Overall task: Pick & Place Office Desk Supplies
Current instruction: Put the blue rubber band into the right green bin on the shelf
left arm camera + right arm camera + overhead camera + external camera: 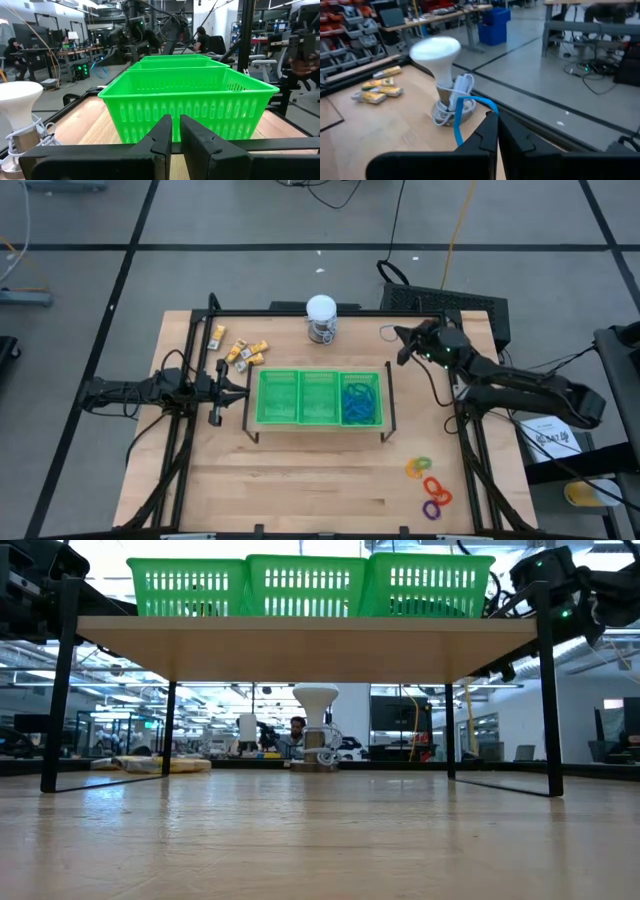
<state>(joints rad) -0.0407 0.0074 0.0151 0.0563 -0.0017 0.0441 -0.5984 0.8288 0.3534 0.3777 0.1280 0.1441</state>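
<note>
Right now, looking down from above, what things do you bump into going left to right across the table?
Left gripper → yellow-and-white blocky pieces → green tray → blue loops in its right compartment → right gripper pinching a blue loop → coloured rings.

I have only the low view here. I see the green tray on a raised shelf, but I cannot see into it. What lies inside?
Observer: In the tray, blue loops lie in the right compartment, as seen from above.
Operator: Does the right end effector hold something?
Observer: Yes. The right end effector is shut on a blue loop, close to the lamp.
Operator: And the left one?
Observer: The left end effector is slightly open and holds nothing. It is just outside the tray's left end.
</note>
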